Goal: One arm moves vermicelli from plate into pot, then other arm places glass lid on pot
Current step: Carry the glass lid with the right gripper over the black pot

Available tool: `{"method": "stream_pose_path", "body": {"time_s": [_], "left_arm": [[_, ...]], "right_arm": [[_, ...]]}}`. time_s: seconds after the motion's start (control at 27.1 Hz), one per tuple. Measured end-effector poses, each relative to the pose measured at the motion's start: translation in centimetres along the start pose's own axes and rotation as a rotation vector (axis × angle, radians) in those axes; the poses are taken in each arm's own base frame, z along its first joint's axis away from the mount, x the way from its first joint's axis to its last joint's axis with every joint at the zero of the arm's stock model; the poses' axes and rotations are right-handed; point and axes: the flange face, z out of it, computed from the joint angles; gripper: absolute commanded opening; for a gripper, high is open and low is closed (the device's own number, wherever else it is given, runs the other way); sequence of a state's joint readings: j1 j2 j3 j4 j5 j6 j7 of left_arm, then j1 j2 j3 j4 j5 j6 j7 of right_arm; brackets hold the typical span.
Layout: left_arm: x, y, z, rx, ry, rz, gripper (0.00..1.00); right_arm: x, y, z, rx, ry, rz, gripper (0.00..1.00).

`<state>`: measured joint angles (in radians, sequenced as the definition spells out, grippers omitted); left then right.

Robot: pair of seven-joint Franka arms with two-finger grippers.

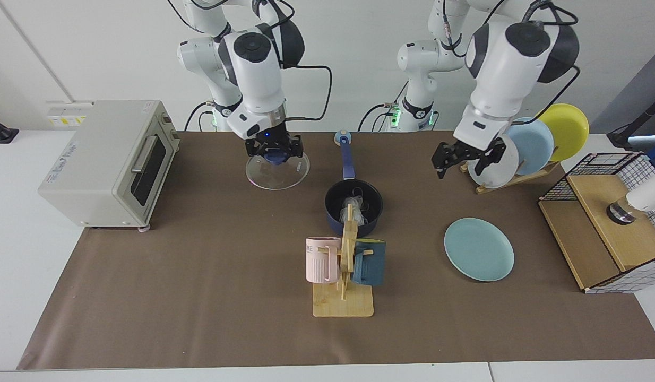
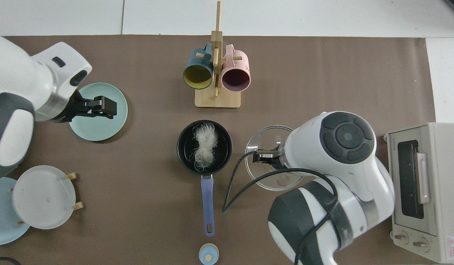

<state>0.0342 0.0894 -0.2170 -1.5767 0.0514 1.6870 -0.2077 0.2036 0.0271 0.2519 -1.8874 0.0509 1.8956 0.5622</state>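
The pot (image 2: pixel 204 147) stands uncovered, its mouth clear from above. The mug rack (image 1: pixel 344 254) rises just beside its rim, toward the frame's bottom in the facing view. Bare brown mat (image 1: pixel 210 249) fills the lower left.

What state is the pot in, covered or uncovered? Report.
Uncovered: the pot shows vermicelli inside; the right claw holds the glass lid beside it.
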Motion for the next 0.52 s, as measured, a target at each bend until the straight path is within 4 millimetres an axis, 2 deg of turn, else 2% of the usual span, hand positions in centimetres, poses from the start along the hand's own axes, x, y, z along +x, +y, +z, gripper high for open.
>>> {"method": "stream_pose_path", "body": {"time_s": [0.11, 0.29, 0.41, 0.52], "left_arm": [[-0.6, -3.5, -1.6, 0.002, 0.002, 0.024, 1.00], [-1.3, -7.9, -2.6, -0.020, -0.009, 0.080, 1.00], [-1.4, -9.1, -2.5, -0.051, -0.011, 0.082, 1.00], [-1.4, -9.4, -2.3, -0.065, -0.016, 0.082, 1.00]], "right_arm": [[0.1, -2.8, 1.0, 0.007, -0.017, 0.034, 0.00], [0.7, -7.7, 2.7, 0.001, -0.017, 0.094, 0.00], [1.0, -10.9, 3.5, -0.005, 0.001, 0.137, 0.00], [1.4, -14.0, 4.4, 0.006, 0.005, 0.166, 0.00]]}}
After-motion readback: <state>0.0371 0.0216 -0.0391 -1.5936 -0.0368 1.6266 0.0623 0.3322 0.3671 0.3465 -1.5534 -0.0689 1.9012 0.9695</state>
